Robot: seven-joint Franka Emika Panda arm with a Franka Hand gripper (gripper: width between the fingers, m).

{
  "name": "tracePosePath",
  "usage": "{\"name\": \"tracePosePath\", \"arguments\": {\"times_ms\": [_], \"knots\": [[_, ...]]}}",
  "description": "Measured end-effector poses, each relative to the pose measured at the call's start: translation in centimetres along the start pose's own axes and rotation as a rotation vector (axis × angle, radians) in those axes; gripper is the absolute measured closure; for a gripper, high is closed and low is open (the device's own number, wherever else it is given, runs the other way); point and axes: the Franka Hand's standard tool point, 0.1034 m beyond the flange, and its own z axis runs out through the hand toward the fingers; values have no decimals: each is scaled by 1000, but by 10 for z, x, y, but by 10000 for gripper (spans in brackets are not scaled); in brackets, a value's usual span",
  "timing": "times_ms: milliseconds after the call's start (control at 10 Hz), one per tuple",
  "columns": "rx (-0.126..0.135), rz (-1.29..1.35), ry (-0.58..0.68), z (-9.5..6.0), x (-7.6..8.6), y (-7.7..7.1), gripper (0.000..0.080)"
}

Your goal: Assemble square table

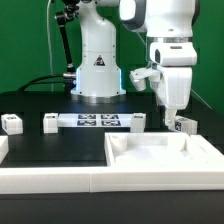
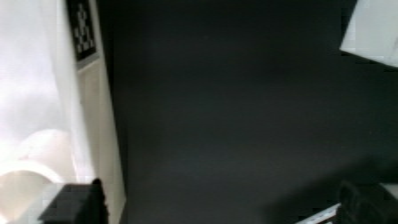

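White plastic square tray-like tabletop [image 1: 150,155], near right: flat, rim upward, no long axis; two-finger gripper [image 1: 171,116] near its far rim, jaws wide, empty.

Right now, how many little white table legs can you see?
4 legs. One is at the exterior view's far left, one at the marker board's left end, one at its right end, and one beside the gripper. Others may be hidden.
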Motion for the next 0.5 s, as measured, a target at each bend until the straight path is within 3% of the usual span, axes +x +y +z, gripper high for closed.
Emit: {"name": "tracePosePath", "arguments": {"times_ms": [500], "knots": [[0,200,2,0,8,-7,151]]}}
